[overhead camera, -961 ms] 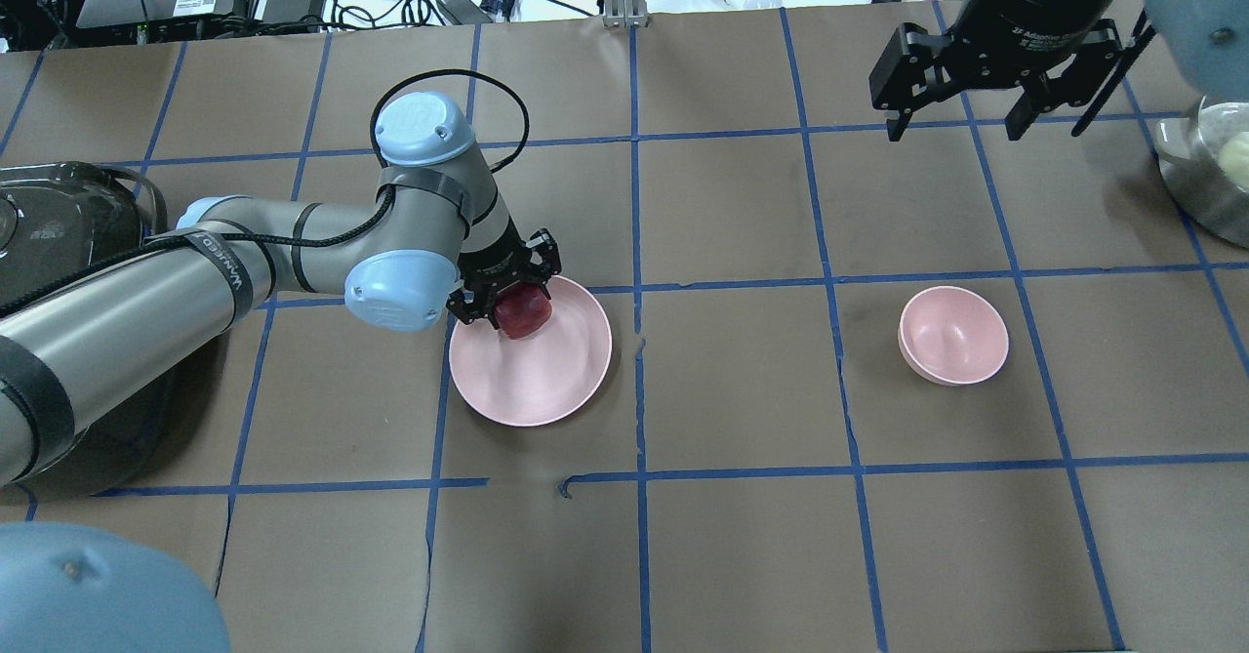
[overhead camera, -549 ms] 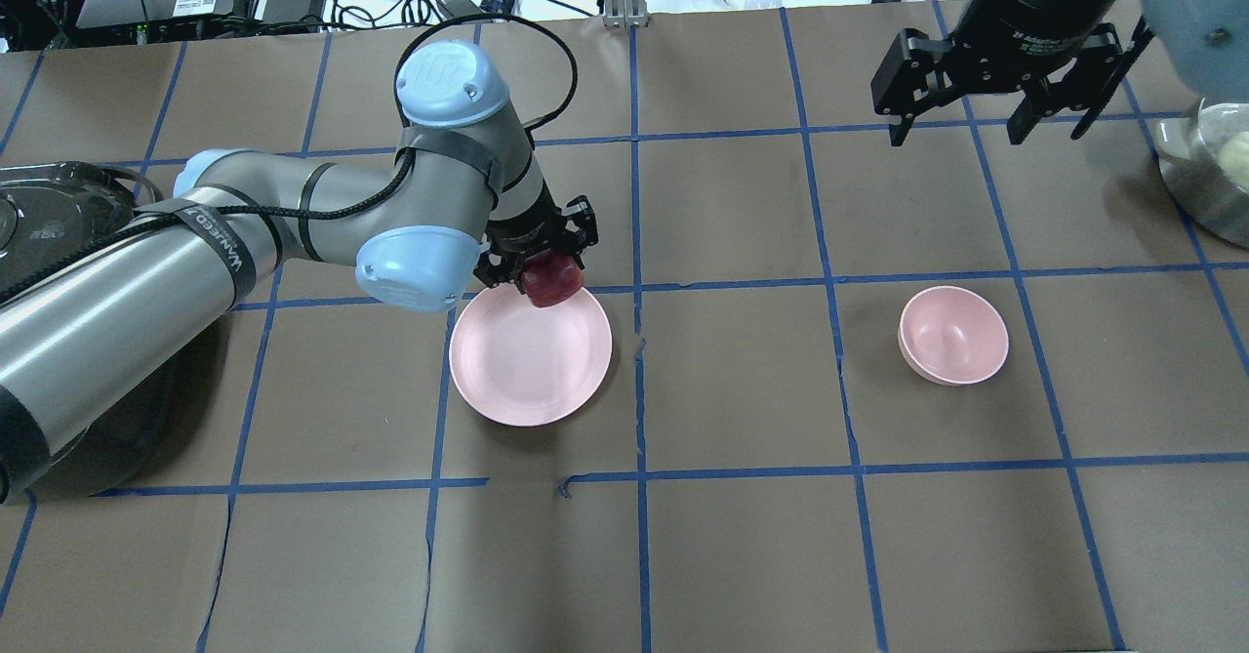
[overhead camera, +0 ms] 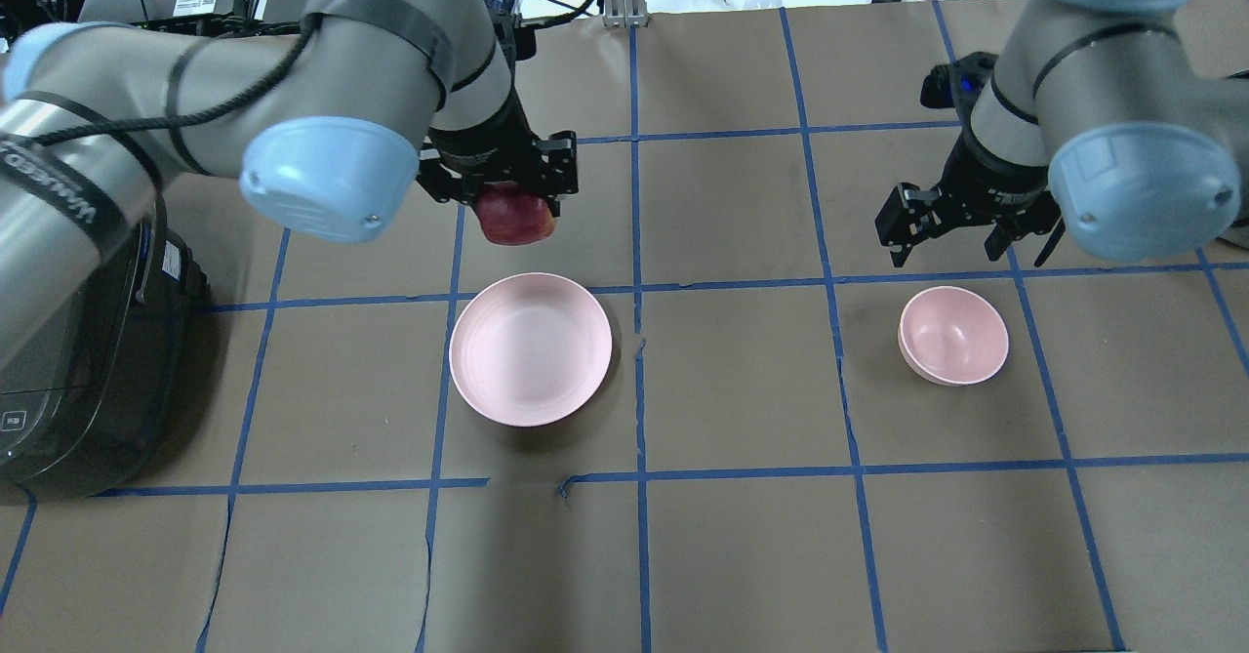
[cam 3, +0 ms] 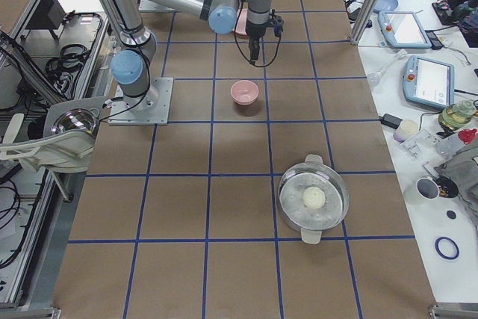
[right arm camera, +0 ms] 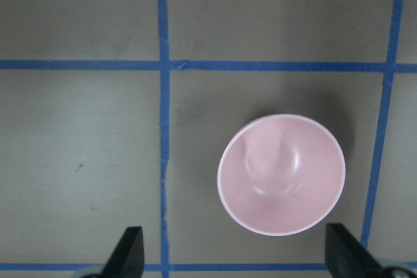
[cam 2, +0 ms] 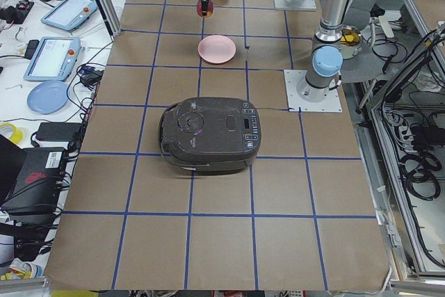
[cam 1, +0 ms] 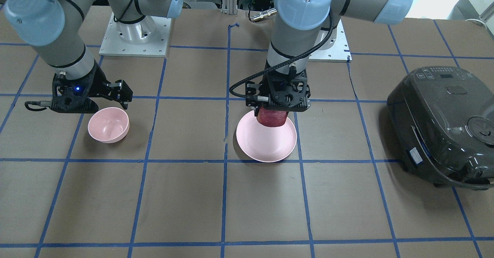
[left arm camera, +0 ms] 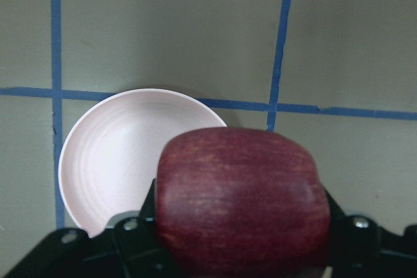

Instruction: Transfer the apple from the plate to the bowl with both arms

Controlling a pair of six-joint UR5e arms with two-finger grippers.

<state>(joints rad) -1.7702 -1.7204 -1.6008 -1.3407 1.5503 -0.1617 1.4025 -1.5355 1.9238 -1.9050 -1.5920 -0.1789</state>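
Black left fingers (left arm camera: pixel 139 218): we are pressing them against both sides of the apple (left arm camera: pixel 240 200), so the left gripper (cam 1: pixel 274 109) is clamping the fruit firmly enough to carry it.
Apple's place: we are holding it in the air, touching nothing but those fingers, well above the plate (overhead camera: pixel 530 350). We cannot tell whether it is straight over the plate or off to one side.
Reason for the height: we judge that we are keeping the apple raised so it can travel sideways without clipping the plate.
Right fingers (right arm camera: pixel 131 247): we are keeping them spread wide, with nothing between them.
Right gripper (overhead camera: pixel 948 251): we are lowering it above the table (overhead camera: pixel 742 536) near the bowl (overhead camera: pixel 953 334), probably to grasp the bowl, since the task is asking for both arms.
Bowl: it is sitting upright, holding nothing yet, well apart from the plate. That gap is still there while the left arm alone is carrying the apple.
Rice cooker (cam 1: pixel 444 123): it is sitting on the left arm's side, away from the line between plate and bowl.
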